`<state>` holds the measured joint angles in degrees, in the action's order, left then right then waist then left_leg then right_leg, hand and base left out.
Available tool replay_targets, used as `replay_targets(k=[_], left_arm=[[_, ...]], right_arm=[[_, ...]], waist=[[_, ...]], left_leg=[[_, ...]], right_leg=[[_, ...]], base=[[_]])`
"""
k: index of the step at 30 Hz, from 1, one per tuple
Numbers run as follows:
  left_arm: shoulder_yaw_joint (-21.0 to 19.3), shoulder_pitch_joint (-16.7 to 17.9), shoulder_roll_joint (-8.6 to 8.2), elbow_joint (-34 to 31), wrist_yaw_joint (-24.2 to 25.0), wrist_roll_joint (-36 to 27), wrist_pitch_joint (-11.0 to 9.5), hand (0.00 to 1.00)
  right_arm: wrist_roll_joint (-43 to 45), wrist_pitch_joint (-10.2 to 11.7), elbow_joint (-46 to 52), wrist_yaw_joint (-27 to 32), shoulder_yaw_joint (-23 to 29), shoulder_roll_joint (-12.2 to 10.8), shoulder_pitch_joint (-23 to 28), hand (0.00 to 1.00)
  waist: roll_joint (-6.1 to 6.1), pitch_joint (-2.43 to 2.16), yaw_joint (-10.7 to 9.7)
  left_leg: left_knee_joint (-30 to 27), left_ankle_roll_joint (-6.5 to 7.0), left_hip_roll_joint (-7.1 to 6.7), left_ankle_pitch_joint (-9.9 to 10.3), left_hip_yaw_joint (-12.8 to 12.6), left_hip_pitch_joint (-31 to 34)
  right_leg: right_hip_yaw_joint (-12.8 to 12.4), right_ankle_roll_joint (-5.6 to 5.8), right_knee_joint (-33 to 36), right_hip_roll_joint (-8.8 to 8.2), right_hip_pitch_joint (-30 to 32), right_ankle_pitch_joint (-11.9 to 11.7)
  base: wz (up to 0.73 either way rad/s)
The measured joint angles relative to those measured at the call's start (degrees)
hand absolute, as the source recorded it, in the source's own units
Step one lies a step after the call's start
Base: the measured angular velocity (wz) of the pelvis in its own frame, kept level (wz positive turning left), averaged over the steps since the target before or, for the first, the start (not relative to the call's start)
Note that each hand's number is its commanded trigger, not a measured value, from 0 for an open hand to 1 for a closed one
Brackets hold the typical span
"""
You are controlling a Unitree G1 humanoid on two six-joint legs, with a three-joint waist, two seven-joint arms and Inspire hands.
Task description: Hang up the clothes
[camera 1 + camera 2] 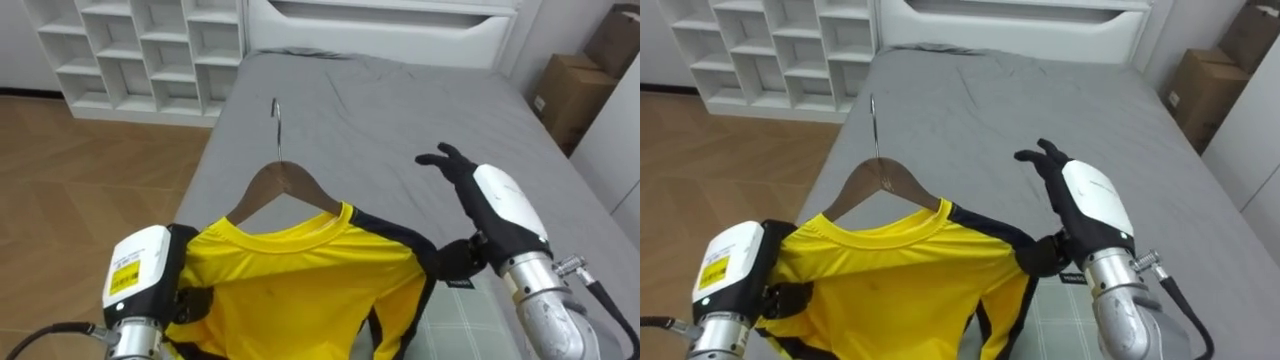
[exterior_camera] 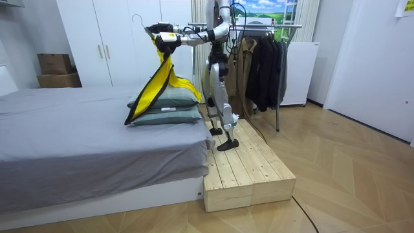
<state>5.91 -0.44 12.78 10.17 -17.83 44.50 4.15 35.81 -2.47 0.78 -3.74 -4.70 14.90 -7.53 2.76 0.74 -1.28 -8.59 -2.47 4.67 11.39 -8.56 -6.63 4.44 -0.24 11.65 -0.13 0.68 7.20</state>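
A yellow shirt (image 1: 300, 290) with black trim hangs on a wooden hanger (image 1: 285, 185) whose metal hook (image 1: 276, 115) points away from me, over the grey bed (image 1: 400, 110). My left hand (image 1: 140, 270) is at the shirt's left shoulder, dark fingers curled into the cloth and holding it up. My right hand (image 1: 495, 205) is at the shirt's right shoulder, fingers stretched forward and relaxed, with the black sleeve edge by its wrist. In the room view the shirt (image 2: 158, 81) dangles from my raised hands above the pillows (image 2: 168, 107).
I stand on a wooden platform (image 2: 246, 168) beside the bed. A clothes rack (image 2: 265, 58) with dark garments is behind me. A white cubby shelf (image 1: 140, 50) stands past the bed's left side and a cardboard box (image 1: 575, 95) at its right.
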Motion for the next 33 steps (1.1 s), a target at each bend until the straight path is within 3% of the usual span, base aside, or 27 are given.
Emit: replay_targets(k=[10,20,29,33], left_arm=[[-0.01,-0.21,-0.46,0.00,0.00,0.08,-1.52,1.00],[0.09,-3.99,-1.00,0.00,0.30,0.15,-2.14,1.00],[0.57,-4.01,-0.98,-0.01,2.60,0.28,-2.01,1.00],[0.64,-4.02,-1.09,-0.31,3.41,1.33,-2.00,1.00]], right_arm=[[-2.29,0.19,-2.48,-5.34,-0.88,-0.15,-2.00,0.00],[-2.18,1.15,-6.96,-6.22,-0.91,-0.31,-4.57,0.00],[-1.69,1.14,-9.48,-6.16,-1.00,-2.33,-5.14,0.00],[-1.48,1.15,-9.73,-5.56,-1.01,-4.03,-5.14,0.00]], waist=[[0.98,0.59,0.44],[0.35,0.95,1.57],[-0.30,0.78,1.79],[-0.83,0.40,1.88]], left_leg=[[-0.13,0.00,-0.05,0.00,0.67,0.17],[-0.16,0.00,-0.07,0.00,0.95,0.10],[-0.17,0.00,-0.08,0.00,1.80,0.09],[-0.17,0.00,-0.12,0.00,2.32,0.16]], right_leg=[[0.63,0.00,0.00,-0.15,-0.21,0.00],[0.87,0.01,-0.08,-0.22,-0.49,0.01],[2.05,0.02,-0.16,-0.41,-0.93,0.00],[2.14,0.02,-0.58,-0.41,-1.07,0.00]], base=[[0.03],[0.01],[0.05],[0.00]])
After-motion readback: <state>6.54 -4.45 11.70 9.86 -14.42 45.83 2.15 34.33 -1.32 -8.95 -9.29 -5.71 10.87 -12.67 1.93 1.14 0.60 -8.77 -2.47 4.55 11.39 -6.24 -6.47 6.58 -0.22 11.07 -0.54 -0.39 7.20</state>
